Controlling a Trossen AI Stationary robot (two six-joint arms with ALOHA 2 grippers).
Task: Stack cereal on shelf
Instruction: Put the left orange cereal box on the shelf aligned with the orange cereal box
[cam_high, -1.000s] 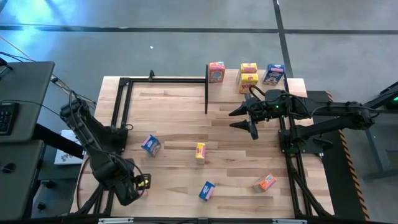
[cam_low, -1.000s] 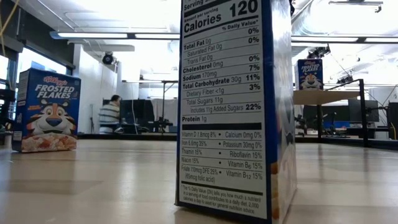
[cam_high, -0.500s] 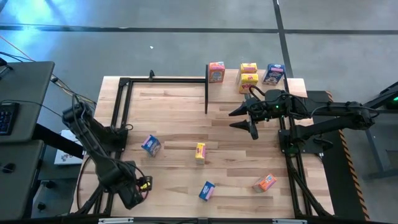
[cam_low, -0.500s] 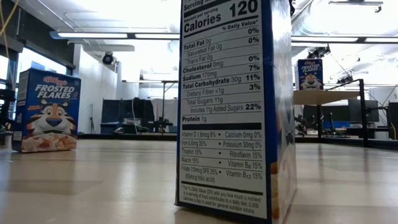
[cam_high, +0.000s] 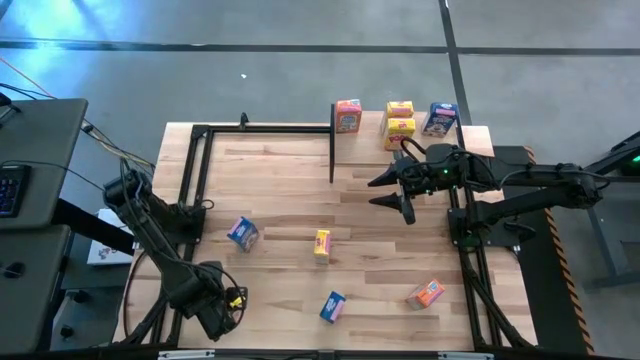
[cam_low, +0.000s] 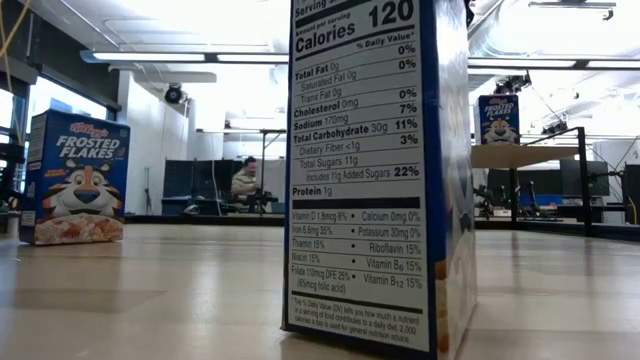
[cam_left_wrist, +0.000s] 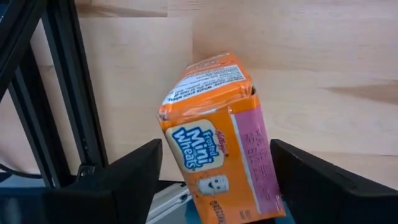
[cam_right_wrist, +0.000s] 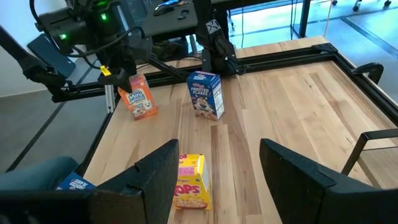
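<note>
My left fingers (cam_left_wrist: 211, 180) stand spread wide, one on each side of a small orange-pink cardboard Mini-Wheats box (cam_left_wrist: 219, 134), near the table's (cam_high: 280, 195) front left corner. The box leans tilted between them and neither finger visibly presses its sides, so I judge it about to be gripped. In the right wrist view it stands on the planks right under my left fingers.

My right fingers (cam_right_wrist: 217, 174) hover parted and empty, waiting just in front of the light-wood shelf board (cam_high: 475, 135) on black posts. Up there an orange-pink box (cam_high: 348, 116), two yellow boxes (cam_high: 400, 125) and a blue box (cam_high: 440, 119) are already set. Beyond my right fingertips a yellow Pops box (cam_right_wrist: 190, 181) and a blue Frosted Flakes box (cam_right_wrist: 206, 94) wait on the table.
</note>
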